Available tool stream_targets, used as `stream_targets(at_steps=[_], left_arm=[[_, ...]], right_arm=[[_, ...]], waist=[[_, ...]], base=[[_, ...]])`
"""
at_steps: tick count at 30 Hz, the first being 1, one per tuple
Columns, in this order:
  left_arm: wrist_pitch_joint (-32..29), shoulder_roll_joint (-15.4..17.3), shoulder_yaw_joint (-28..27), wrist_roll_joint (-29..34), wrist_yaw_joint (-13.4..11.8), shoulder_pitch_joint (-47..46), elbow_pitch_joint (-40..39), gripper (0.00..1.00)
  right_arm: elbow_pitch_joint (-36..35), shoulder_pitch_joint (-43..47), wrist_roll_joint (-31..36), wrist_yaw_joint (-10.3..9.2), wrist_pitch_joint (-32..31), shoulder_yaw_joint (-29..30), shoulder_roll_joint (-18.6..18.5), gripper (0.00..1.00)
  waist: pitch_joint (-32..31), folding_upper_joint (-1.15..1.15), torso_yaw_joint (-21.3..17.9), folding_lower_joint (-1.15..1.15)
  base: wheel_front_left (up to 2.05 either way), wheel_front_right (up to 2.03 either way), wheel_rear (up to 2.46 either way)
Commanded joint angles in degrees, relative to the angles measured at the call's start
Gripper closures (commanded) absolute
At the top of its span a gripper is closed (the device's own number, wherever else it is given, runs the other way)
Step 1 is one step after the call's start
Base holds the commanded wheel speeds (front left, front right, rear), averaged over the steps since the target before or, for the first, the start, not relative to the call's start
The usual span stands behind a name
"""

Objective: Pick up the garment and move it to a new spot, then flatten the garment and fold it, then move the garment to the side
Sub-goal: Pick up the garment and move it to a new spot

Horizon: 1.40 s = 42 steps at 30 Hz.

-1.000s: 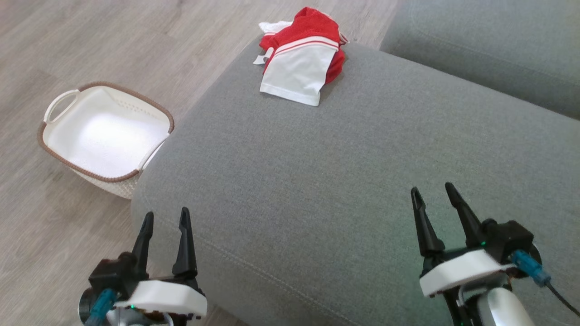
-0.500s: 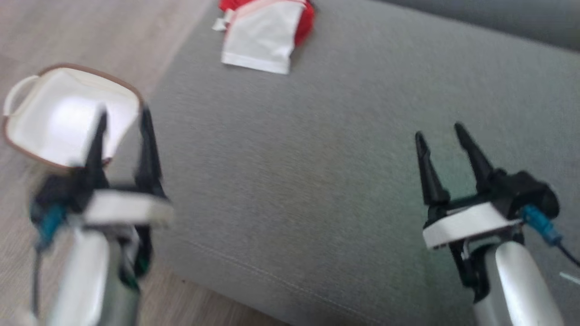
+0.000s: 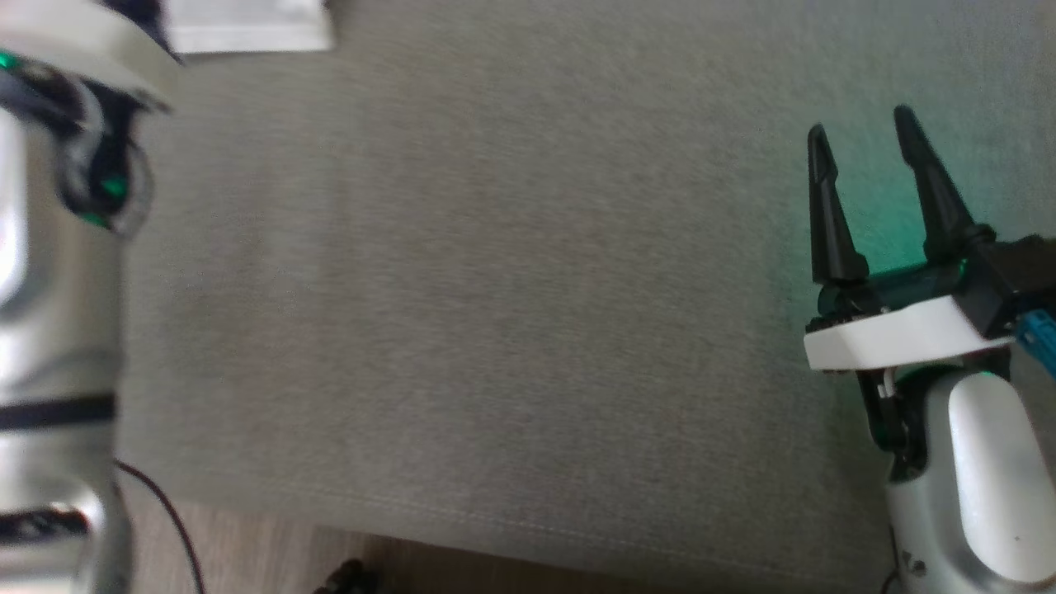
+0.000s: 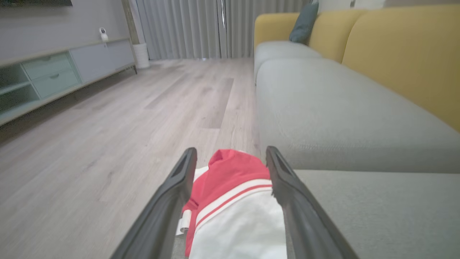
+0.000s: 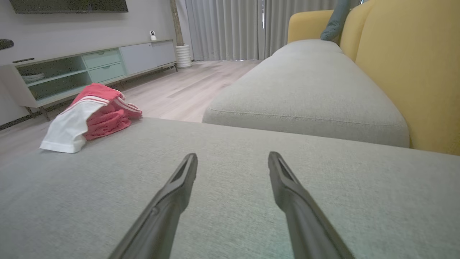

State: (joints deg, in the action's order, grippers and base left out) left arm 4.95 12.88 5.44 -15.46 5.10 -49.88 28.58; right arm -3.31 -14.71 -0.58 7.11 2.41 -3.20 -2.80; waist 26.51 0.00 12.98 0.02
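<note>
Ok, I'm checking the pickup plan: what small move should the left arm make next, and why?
Probably ease the left pincer down onto the red-and-white garment. In its wrist view the open jaws frame the cloth on the grey cushion without pinching it yet; the right pincer hangs open, far off.

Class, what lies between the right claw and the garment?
Bare grey sofa cushion lies between the right claw and the garment, seen in the right wrist view.

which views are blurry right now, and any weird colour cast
Head view: motion-blurred, the left forearm smeared; a green glow tints the sofa cushion beside the right gripper. Left wrist view: near fingers soft, the red and white garment clearer. Right wrist view: mostly sharp.
</note>
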Motion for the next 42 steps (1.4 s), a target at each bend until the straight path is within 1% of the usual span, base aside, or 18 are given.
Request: stream_targets(at_steps=[1,3,7,16,17,18,19,20,21,25,31,33,34,37,38,42], left_arm=[[-0.79,3.99,-2.2,-0.34,0.24,-2.9,-0.02,0.0],[-2.39,5.53,-1.79,-0.65,0.87,-5.51,3.57,0.0],[-5.25,7.55,-0.72,-1.24,1.58,-9.38,10.01,0.0],[-6.72,9.61,-0.59,-1.82,1.63,-13.58,20.2,0.0],[-6.69,9.72,-0.5,-1.79,1.58,-13.81,20.98,0.1],[-6.61,9.83,-0.4,-1.73,1.53,-13.99,21.74,0.32],[-6.55,9.89,-0.28,-1.71,1.52,-14.13,22.47,0.66],[-6.39,9.89,-0.13,-1.67,1.52,-14.24,23.16,0.97],[-6.14,9.92,0.08,-1.52,1.41,-14.33,23.79,1.0],[-2.85,10.06,0.47,-1.05,0.86,-14.76,25.05,1.0],[1.2,9.71,1.49,-0.9,1.16,-15.36,26.1,1.0],[2.1,9.17,1.86,-1.31,1.43,-15.52,26.25,1.0],[2.88,8.62,2.71,-1.54,1.75,-15.52,26.03,1.0],[4.28,7.57,4.01,-2.37,2.12,-15.53,24.93,1.0],[4.28,7.57,4.01,-2.37,2.12,-15.53,24.93,1.0],[4.52,5.97,6.99,-3.33,2.32,-15.38,22.47,1.0]], right_arm=[[-2.3,-0.89,0.24,0.37,-0.31,-1.44,-0.08,0.0],[-2.48,-1.11,0.28,0.37,-0.33,-1.38,-0.08,0.0],[-2.59,-0.93,0.4,0.37,0.06,-0.77,-0.08,0.0],[-1.71,-1.55,0.11,0.37,1.17,-1.35,-0.08,0.0],[-1.5,-1.58,0.03,0.37,1.25,-1.4,-0.08,0.0],[-1.31,-1.56,-0.03,0.37,1.33,-1.45,-0.08,0.0],[-1.15,-1.54,-0.05,0.37,1.4,-1.49,-0.08,0.0],[-1.02,-1.51,-0.03,0.37,1.47,-1.47,-0.08,0.0],[-0.91,-1.47,0.0,0.37,1.54,-1.44,-0.08,0.0],[-0.51,-1.34,0.13,0.37,1.78,-1.39,-0.08,0.0],[0.9,-0.58,-0.53,0.37,2.41,-1.58,-0.08,0.0],[1.67,-0.26,-1.04,0.37,2.75,-1.91,-0.08,0.0],[2.61,0.0,-1.73,0.37,3.22,-2.14,-0.08,0.0],[4.25,0.54,-2.88,0.37,4.0,-1.99,-0.08,0.0],[4.25,0.54,-2.88,0.37,4.0,-1.99,-0.08,0.0],[6.3,1.77,-4.43,0.37,5.14,-1.44,-0.08,0.0]], waist=[[5.28,0.0,-4.85,-0.02],[6.92,0.0,-6.0,-0.02],[9.13,0.0,-7.26,-0.02],[10.59,0.0,-8.63,-0.02],[10.46,0.0,-8.71,-0.02],[10.27,0.0,-8.78,-0.02],[10.07,0.0,-8.81,-0.02],[9.82,0.0,-8.79,-0.02],[9.56,0.0,-8.74,-0.02],[8.18,0.0,-8.41,-0.02],[3.9,0.0,-7.94,-0.02],[1.88,0.0,-7.96,-0.02],[-0.44,0.0,-8.22,-0.02],[-4.22,0.0,-8.86,-0.02],[-4.22,0.0,-8.86,-0.02],[-9.48,0.0,-10.14,-0.02]], base=[[0.0,0.0,0.0],[0.0,0.0,0.0],[0.0,0.0,0.0],[0.0,0.0,0.0],[0.0,0.0,0.0],[0.0,0.0,0.0],[0.0,0.0,0.0],[0.0,0.0,0.0],[0.0,0.0,0.0],[0.0,0.0,0.0],[0.0,0.0,0.0],[0.0,0.0,0.0],[0.0,0.0,0.0],[0.0,0.0,0.0],[0.0,0.0,0.0],[0.0,0.0,0.0]])
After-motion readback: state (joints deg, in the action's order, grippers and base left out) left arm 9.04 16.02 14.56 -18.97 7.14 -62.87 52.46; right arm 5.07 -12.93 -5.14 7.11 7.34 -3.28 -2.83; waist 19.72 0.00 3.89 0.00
